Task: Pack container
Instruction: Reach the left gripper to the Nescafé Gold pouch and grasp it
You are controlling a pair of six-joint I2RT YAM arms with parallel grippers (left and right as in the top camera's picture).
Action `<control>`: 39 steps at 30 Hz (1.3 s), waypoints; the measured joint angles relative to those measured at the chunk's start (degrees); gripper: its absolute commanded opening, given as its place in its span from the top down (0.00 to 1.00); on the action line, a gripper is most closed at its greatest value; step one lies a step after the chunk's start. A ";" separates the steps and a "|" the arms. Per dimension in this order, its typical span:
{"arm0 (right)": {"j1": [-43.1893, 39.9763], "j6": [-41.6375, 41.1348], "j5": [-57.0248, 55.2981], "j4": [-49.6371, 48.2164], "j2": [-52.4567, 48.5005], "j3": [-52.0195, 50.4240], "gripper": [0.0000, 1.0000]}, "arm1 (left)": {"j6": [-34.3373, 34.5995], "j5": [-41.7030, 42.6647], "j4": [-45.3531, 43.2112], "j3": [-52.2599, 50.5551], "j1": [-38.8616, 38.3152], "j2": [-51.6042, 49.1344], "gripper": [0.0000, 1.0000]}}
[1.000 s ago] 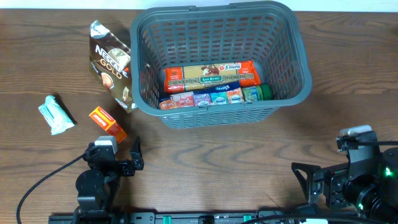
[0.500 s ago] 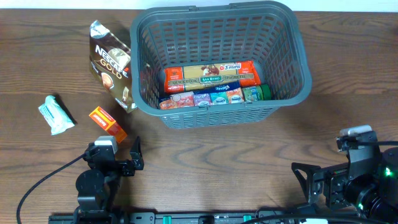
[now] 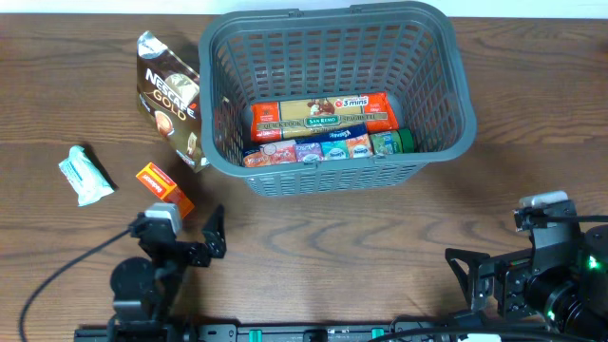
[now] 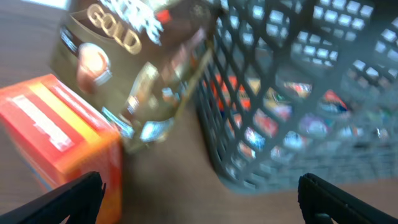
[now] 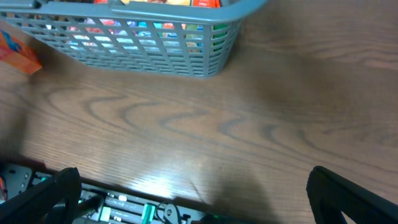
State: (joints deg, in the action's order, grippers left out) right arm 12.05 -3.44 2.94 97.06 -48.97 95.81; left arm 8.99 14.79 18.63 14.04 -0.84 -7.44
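The container (image 3: 337, 43) is a dark grey lattice basket at the table's far middle. It holds an orange pasta box (image 3: 323, 116), a row of small cartons (image 3: 318, 149) and a green can (image 3: 394, 142). A brown Nestle Gold bag (image 3: 171, 100) leans at its left side. An orange box (image 3: 163, 186) and a white-teal packet (image 3: 85, 176) lie on the table to the left. My left gripper (image 3: 190, 233) is open and empty just below the orange box. In the blurred left wrist view (image 4: 202, 208) the orange box (image 4: 50, 130) is by the left finger. My right gripper (image 3: 480, 275) is open and empty at the front right.
The left wrist view shows the bag (image 4: 124, 68) and the basket's corner (image 4: 298, 81) close ahead. The right wrist view shows the open fingers (image 5: 199, 211) over bare wood, the basket's front wall (image 5: 143, 43) beyond, and the table's front rail below.
My left gripper has shifted a little forward and turned slightly toward the orange box and basket. The right arm and all objects have not moved.
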 measured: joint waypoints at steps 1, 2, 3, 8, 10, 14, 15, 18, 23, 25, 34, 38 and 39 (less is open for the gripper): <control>0.00 0.00 0.02 0.09 -0.02 -0.04 0.01 | -0.02 -0.79 -0.20 2.43 0.00 -1.99 0.01; 0.00 0.00 0.04 -0.02 -0.04 -0.02 0.01 | -0.02 -2.16 -0.09 5.62 0.00 -4.52 0.02; 0.00 -0.02 0.09 0.07 -0.04 -0.07 0.01 | -0.02 -3.19 0.09 8.48 0.00 -6.91 0.01; 0.00 0.00 0.09 0.04 -0.04 -0.17 0.01 | 0.13 -10.62 6.58 25.73 0.00 -23.76 0.01; 0.00 0.00 0.09 0.09 -0.04 -0.22 0.01 | 0.81 -14.25 10.75 31.23 0.02 -30.45 0.02; 0.00 0.00 0.09 0.04 -0.04 -0.26 0.01 | 5.79 -19.52 20.17 43.91 0.59 -44.61 0.01; 0.00 0.00 0.09 0.00 -0.04 -0.28 0.01 | 7.74 -20.17 22.40 47.30 1.09 -47.98 0.01; 0.00 0.00 0.07 0.07 -0.04 -0.31 0.01 | 12.37 -20.76 26.18 57.44 3.04 -57.22 0.02; 0.00 0.00 0.09 0.04 -0.04 -0.31 0.01 | 15.50 -20.65 21.68 65.68 3.85 -66.38 0.02; 0.00 0.00 0.09 0.04 -0.04 -0.31 0.01 | 16.39 -20.24 19.39 66.07 3.85 -68.59 0.02; 0.00 0.00 0.09 0.04 -0.04 -0.31 0.01 | 21.38 -19.02 15.47 66.07 4.31 -75.19 0.01; 0.00 0.00 0.09 0.07 -0.04 -0.31 0.01 | 24.46 -17.55 15.76 66.29 5.81 -76.24 0.01; 0.00 0.00 0.09 0.04 -0.04 -0.31 0.01 | 25.20 -16.98 15.89 66.73 6.25 -76.61 0.01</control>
State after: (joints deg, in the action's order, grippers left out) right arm 12.05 -3.44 3.03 97.10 -49.01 95.50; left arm 34.20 -2.20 34.52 80.77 5.41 -84.05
